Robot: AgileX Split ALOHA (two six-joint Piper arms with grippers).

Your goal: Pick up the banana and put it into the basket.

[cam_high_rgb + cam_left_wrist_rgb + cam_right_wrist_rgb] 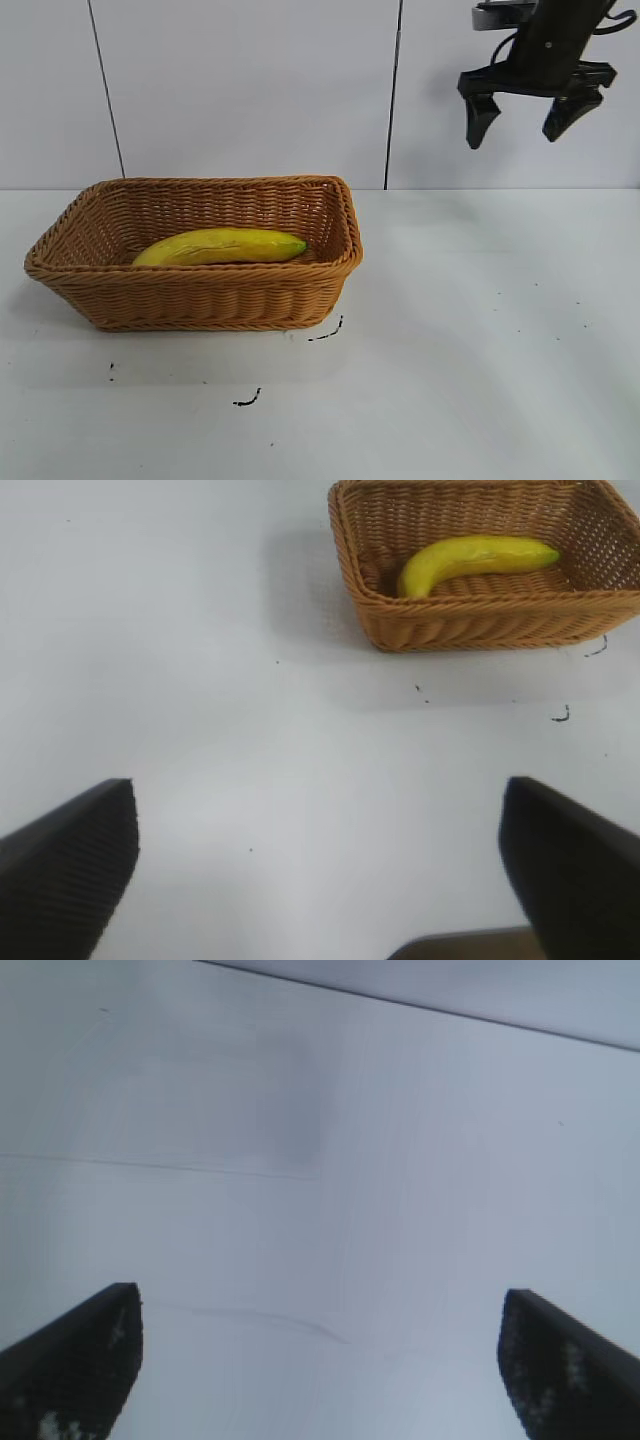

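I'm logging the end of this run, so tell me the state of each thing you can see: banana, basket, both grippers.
banana: lying on its side inside the basket, not held.
basket: upright on the table, holding the banana.
right gripper: open, empty, up in the air away from the basket.
left gripper: open, empty, above bare table, apart from the basket.

white table (480,380) with small black marks, pale panelled wall (250,90) behind

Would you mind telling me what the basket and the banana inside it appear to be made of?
The basket looks like woven wicker, matte tan, with visible weave rows and a braided rim. The banana has smooth, slightly glossy yellow skin; real fruit or plastic replica, the look leaves it open.
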